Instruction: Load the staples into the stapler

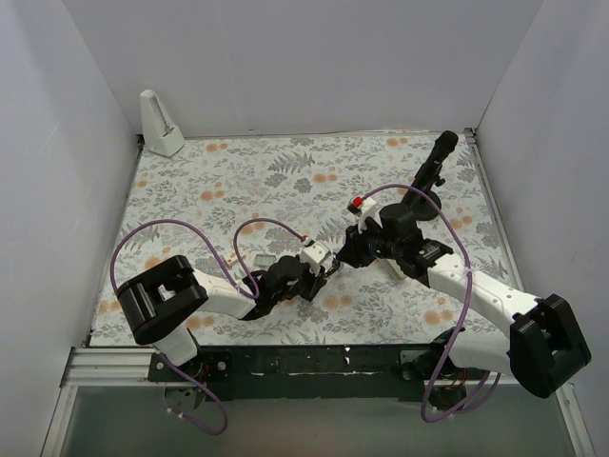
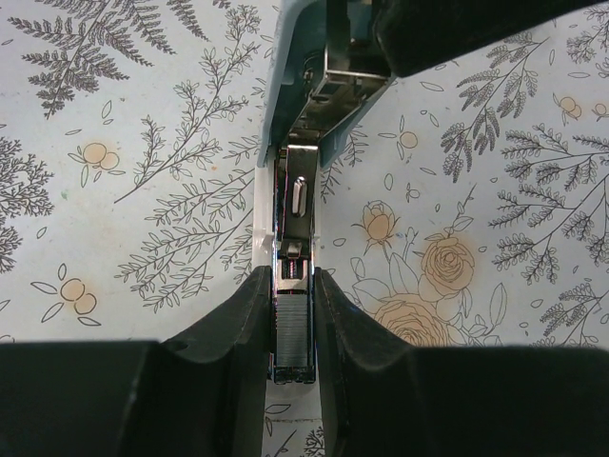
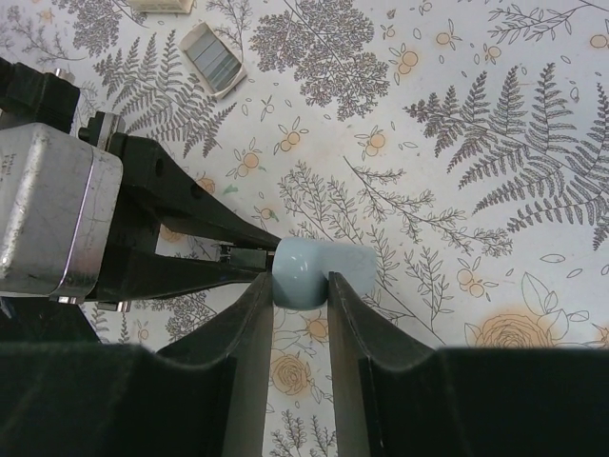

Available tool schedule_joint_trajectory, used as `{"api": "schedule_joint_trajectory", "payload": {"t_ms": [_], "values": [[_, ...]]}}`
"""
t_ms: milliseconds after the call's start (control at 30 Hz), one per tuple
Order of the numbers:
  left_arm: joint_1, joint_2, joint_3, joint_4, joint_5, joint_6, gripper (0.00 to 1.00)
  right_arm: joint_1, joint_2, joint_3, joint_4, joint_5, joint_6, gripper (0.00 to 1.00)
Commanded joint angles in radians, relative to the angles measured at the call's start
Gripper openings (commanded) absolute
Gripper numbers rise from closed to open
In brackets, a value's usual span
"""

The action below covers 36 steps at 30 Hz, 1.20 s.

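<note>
The light-blue stapler (image 2: 284,105) is hinged open above the table. My left gripper (image 2: 292,286) is shut on its silver rail (image 2: 297,205), and a grey staple block (image 2: 292,328) lies in the rail between my fingers. My right gripper (image 3: 300,286) is shut on the rounded end of the stapler's blue cover (image 3: 309,271), holding it away from the rail. In the top view the two grippers meet at mid-table (image 1: 333,262). The small beige staple box (image 3: 214,59), with grey staples showing in it, lies on the table beyond the left gripper's body (image 3: 52,214).
A white wedge-shaped object (image 1: 162,124) stands in the far left corner. Another beige piece (image 3: 162,5) lies at the top edge of the right wrist view. White walls enclose the floral table (image 1: 238,181) on three sides. Purple cables loop over both arms.
</note>
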State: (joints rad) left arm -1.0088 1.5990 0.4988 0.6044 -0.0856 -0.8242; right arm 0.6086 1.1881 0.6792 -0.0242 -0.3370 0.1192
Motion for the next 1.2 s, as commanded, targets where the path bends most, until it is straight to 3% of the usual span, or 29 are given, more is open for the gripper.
{"api": "schedule_joint_trajectory", "payload": {"t_ms": [0, 167, 533, 900, 1167], "values": [[0.006, -0.02, 0.006, 0.057, -0.013, 0.0, 0.03, 0.029, -0.001, -0.003, -0.04, 0.046, -0.004, 0.29], [0.006, -0.034, -0.016, 0.083, -0.011, -0.007, 0.09, 0.083, 0.01, -0.004, -0.02, 0.049, 0.007, 0.29], [0.004, -0.048, -0.029, 0.12, -0.037, -0.033, 0.09, 0.218, 0.047, -0.035, 0.015, 0.107, 0.057, 0.29], [0.006, -0.096, -0.089, 0.179, -0.068, -0.075, 0.1, 0.24, 0.053, -0.066, 0.07, 0.113, 0.077, 0.29], [0.006, -0.132, -0.126, 0.195, -0.075, -0.082, 0.36, 0.238, 0.013, -0.056, 0.05, 0.164, 0.08, 0.29]]}}
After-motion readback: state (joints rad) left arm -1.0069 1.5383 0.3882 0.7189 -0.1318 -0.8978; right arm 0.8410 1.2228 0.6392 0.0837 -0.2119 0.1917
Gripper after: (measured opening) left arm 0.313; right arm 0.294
